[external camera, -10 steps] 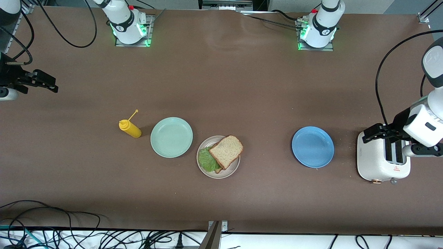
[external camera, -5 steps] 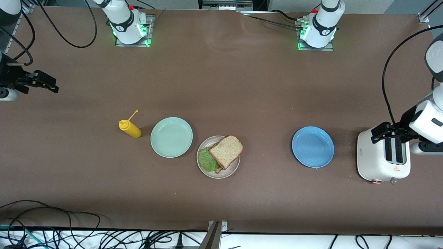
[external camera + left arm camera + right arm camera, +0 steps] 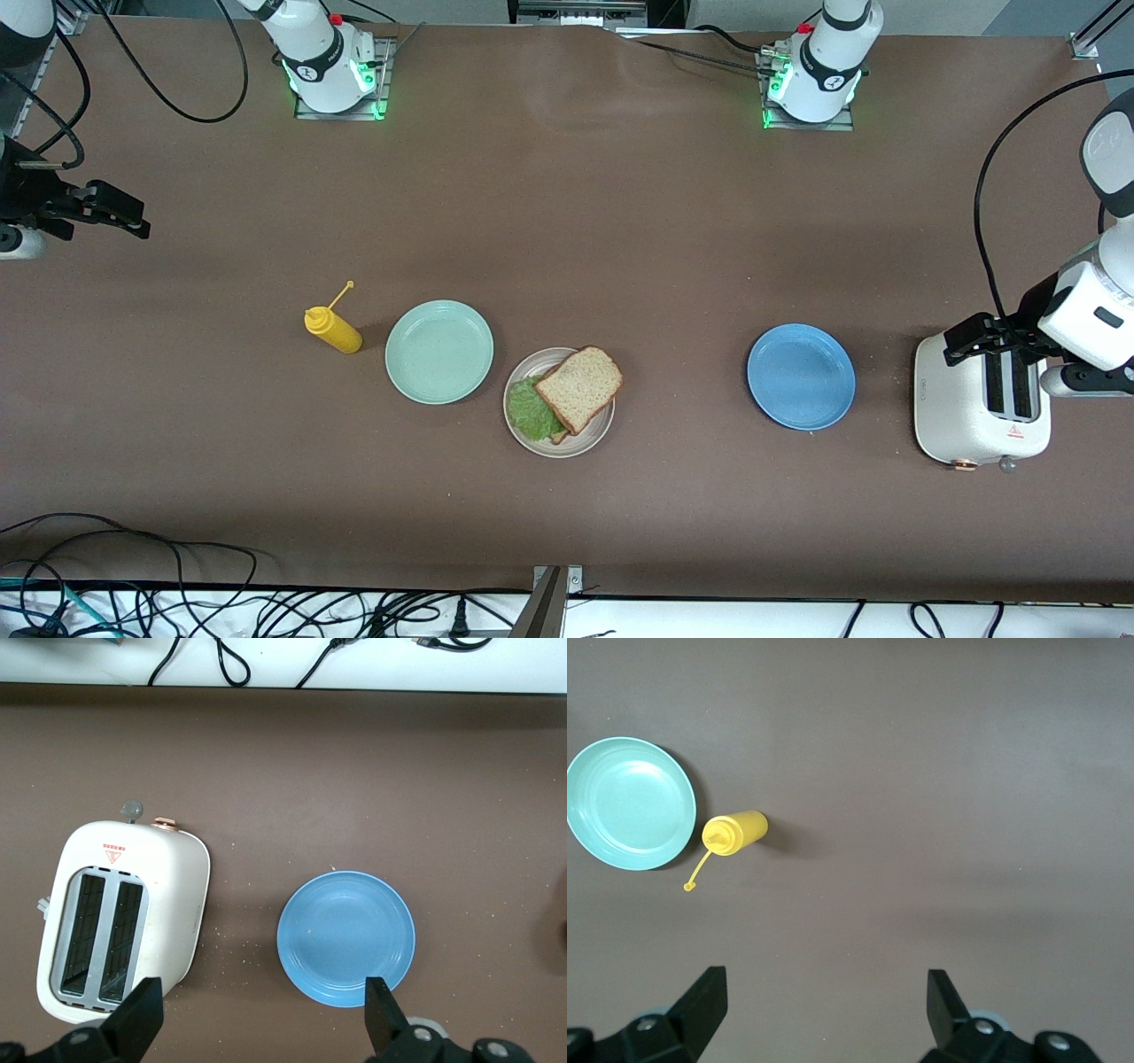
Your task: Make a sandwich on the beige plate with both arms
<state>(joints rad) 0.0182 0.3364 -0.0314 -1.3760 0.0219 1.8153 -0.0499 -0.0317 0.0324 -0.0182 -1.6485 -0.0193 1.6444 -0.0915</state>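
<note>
Front view — left gripper (image 3: 974, 337) over toaster (image 3: 974, 416), right gripper (image 3: 111, 211) over table edge — both spread wide, empty.

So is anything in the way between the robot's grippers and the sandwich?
Yes, for both. The blue plate lies between the left gripper, open over the toaster, and the sandwich on the beige plate. The right gripper, open at its table end, has the yellow bottle and the green plate in its way.
</note>
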